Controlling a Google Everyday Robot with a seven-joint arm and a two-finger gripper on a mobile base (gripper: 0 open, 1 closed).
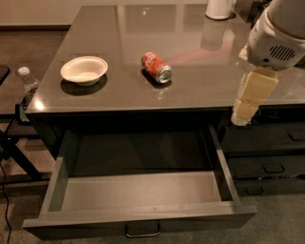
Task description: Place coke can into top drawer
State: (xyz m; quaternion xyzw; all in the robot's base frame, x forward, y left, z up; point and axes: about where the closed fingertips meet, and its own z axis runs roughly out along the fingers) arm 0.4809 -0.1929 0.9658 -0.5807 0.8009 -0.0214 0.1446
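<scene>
The coke can [156, 67] lies on its side near the middle of the grey tabletop [200, 71], its silver end facing front right. The top drawer [138, 214] is pulled wide open below the table's front edge; its pale grey inside holds nothing and its metal bar handle [142, 232] shows on the front. My gripper [241, 116] hangs from the white wrist [276, 38] at the table's front right corner, pointing down. It is to the right of the can and apart from it, above the drawer's right side.
A white bowl [84, 70] sits on the table left of the can. A white container [218, 8] stands at the back. Smaller dark drawers [269, 167] are at the right. A plastic bottle [27, 78] and a black stand [14, 143] are at the left.
</scene>
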